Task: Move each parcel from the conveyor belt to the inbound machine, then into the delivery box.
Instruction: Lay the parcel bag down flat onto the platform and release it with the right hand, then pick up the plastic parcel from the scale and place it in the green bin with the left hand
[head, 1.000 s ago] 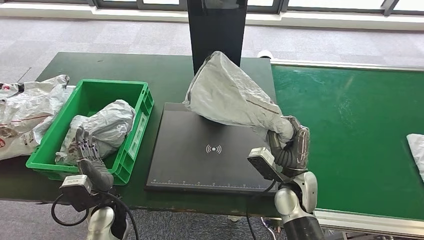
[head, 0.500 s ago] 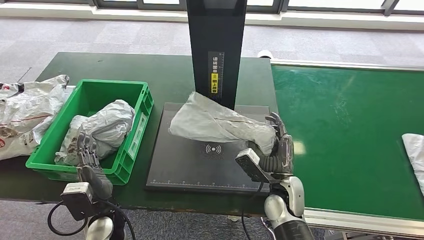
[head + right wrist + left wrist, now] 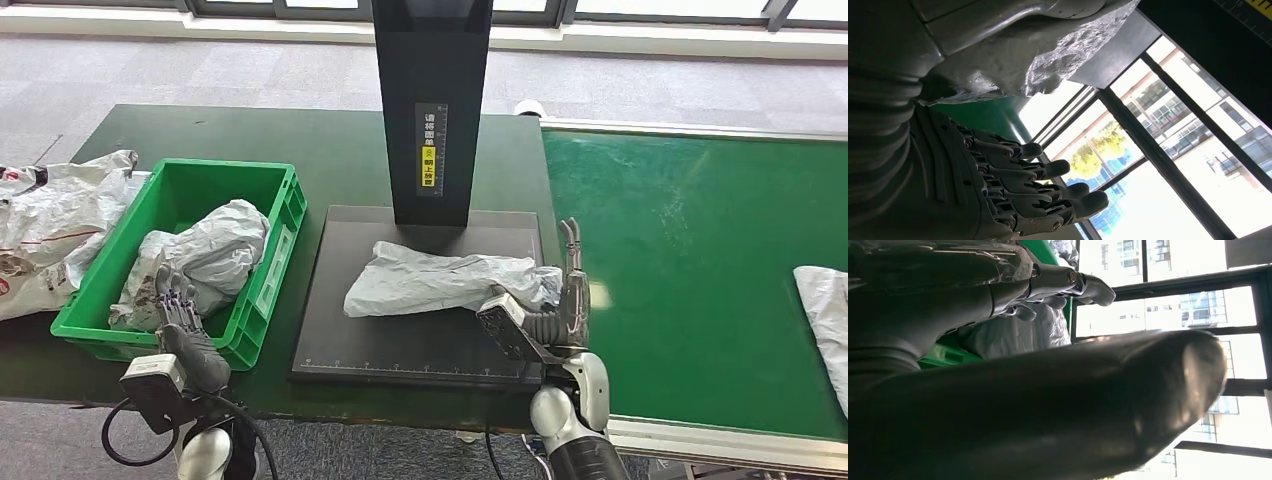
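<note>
Head view. Landmark: the inbound machine (image 3: 415, 300), a black scan plate with a dark upright post at its far edge. A grey parcel (image 3: 440, 282) lies flat across the plate, just in front of the post and over the plate's middle, covering the scan mark; judged, it is laid there so the machine can register it. The right hand (image 3: 560, 300) is at the plate's right edge beside the parcel's end, fingers straight and spread, holding nothing; whether the thumb touches the bag cannot be told. Left of the machine stands the green delivery box (image 3: 275, 270) with a grey parcel in it (image 3: 205, 250). The left hand (image 3: 180, 320) waits at the box's near wall, fingers apart and empty, presumably placed to take the parcel on to the box. Right of the machine runs the conveyor belt (image 3: 700, 250); another parcel (image 3: 825, 305) is cut off by the frame edge. More bags (image 3: 50, 215) lie on the worktop (image 3: 250, 135) left of the box.

Left wrist view. The left hand's thumb blocks most of the frame; fingers (image 3: 1068, 282) extend freely toward the green box wall and grey plastic. No grasp.

Right wrist view. The parcel's crinkled end (image 3: 1058, 60) lies close beside the hand, on the machine's scan plate; fingers (image 3: 1038, 190) stretch clear of it, unclenched. Contact at the palm is hidden.
</note>
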`<state>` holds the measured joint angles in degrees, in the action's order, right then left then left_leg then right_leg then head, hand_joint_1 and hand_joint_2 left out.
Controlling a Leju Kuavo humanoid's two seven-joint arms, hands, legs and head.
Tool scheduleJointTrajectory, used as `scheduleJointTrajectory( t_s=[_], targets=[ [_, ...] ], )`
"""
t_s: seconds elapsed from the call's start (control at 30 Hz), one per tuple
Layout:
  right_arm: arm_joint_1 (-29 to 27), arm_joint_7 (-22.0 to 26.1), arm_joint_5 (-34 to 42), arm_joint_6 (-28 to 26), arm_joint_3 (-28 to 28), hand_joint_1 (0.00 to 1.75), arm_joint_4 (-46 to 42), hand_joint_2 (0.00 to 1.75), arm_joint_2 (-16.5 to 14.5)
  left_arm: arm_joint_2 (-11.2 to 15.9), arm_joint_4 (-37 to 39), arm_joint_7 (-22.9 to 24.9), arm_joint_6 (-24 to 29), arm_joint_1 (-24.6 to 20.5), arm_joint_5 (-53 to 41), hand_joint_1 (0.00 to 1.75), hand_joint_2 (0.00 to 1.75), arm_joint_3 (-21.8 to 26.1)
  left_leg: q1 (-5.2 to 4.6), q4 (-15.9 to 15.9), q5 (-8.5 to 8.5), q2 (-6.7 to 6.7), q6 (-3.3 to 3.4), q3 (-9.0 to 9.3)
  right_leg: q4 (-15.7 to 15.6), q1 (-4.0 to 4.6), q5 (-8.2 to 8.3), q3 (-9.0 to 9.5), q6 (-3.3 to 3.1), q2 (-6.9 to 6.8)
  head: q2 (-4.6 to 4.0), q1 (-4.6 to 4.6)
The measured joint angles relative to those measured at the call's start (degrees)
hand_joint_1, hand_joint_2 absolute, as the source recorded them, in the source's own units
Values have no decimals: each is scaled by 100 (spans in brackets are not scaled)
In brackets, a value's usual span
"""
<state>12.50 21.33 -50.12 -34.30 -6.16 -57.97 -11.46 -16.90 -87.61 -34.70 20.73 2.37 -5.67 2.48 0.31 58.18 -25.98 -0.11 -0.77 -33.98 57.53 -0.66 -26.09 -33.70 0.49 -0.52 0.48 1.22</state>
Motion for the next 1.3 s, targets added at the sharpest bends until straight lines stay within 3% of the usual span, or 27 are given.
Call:
scheduleJointTrajectory(
  t_s=[0.3, 0.5, 0.63, 0.83, 1.17, 1.3],
  targets=[
    [-32, 153, 203, 20, 13, 0, -36, 175, 34, 7, 154, 54, -36, -91, 62, 0, 0, -64, 0, 0, 0, 1, 0, 0, 0, 0, 0, -1, 0, 1, 0, 0],
    [-352, 325, 544, 389, 13, 0, -891, 175, 39, 37, 364, 224, 490, -177, -689, 0, 0, -211, 0, 0, -3, 0, 0, -2, 0, 0, 0, -1, 0, 1, 0, 0],
    [-461, 48, 405, 706, 13, 0, -1398, 175, 76, 57, 462, 376, 490, -157, -942, 0, 0, -350, 0, 0, -4, 2, 1, -1, 0, -1, 0, -2, 0, 6, 0, 0],
    [-580, -444, -102, 933, 13, 0, -1793, 175, 255, 153, 562, 808, -10, -134, -1611, 0, 0, -609, -1, 1, -4, 3, 1, 0, -1, -1, 0, 0, 0, 4, 0, 0],
    [-684, -509, -206, 1012, 13, 0, -2049, 175, 380, 211, 755, 873, -93, -163, -1728, 0, 0, -774, 0, 0, -4, 12, 1, 1, -1, 0, 0, -3, 0, 9, 0, 0],
    [-708, -637, -308, 1128, 13, 0, -2077, 175, 411, 237, 797, 871, -265, -182, -1836, 0, 175, -832, -1, 0, -4, 11, 1, 1, -1, -1, 0, -3, 0, 8, 0, 0]
  ],
)
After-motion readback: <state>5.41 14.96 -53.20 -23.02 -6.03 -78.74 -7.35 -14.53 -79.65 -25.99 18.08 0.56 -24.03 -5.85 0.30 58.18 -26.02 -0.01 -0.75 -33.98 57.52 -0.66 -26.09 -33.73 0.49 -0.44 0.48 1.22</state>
